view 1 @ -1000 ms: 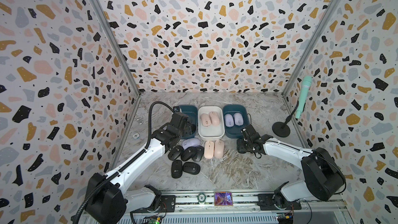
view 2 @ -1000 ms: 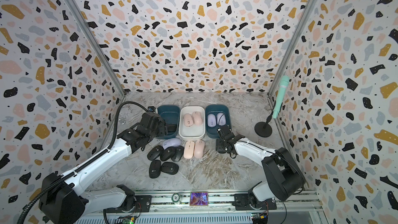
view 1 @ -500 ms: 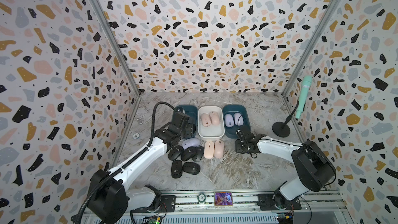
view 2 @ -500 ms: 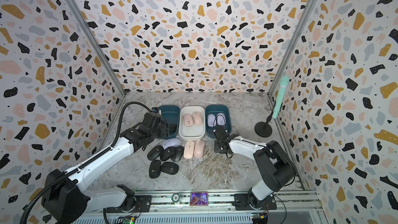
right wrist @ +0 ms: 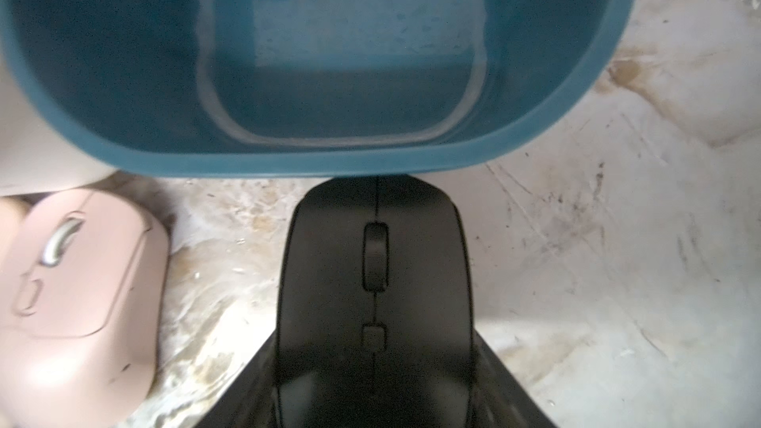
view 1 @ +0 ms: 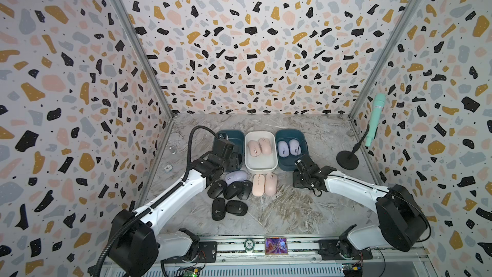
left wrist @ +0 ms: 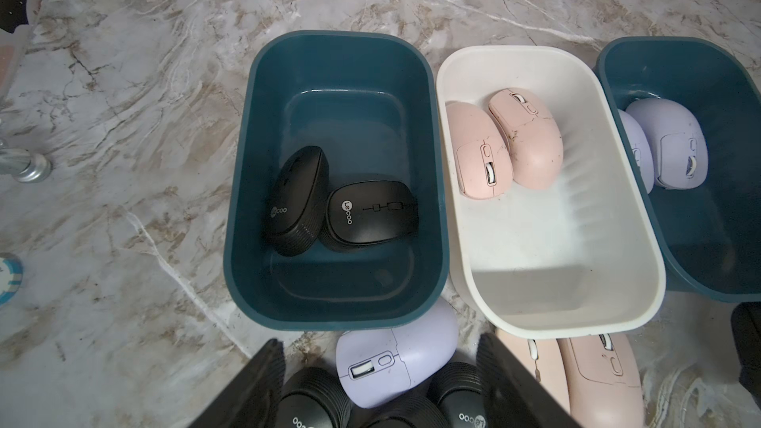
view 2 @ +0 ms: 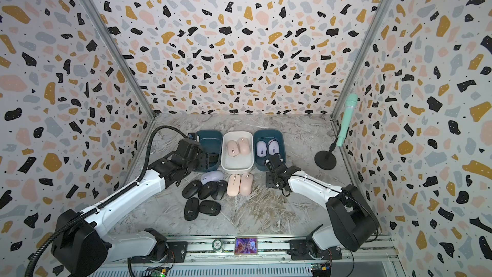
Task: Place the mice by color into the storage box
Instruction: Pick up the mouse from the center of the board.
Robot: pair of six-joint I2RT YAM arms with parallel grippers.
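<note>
Grips a black mouse [right wrist: 372, 265] in the right hand [right wrist: 374, 347], fingers snug on both sides, just in front of the rim of a blue box [right wrist: 329, 166] with two purple mice [view 1: 283, 149] inside. Holds the left hand [left wrist: 381, 343] open with nothing in it, over a purple mouse [left wrist: 416, 343] beside the other blue box [left wrist: 243, 158]. Shows two black mice [left wrist: 300, 199] in that box and two pink mice [left wrist: 482, 158] in the white box [left wrist: 617, 282]. Leaves five black mice [view 1: 231, 190] and two pink ones [view 1: 258, 185] out on the surface [right wrist: 617, 282].
</note>
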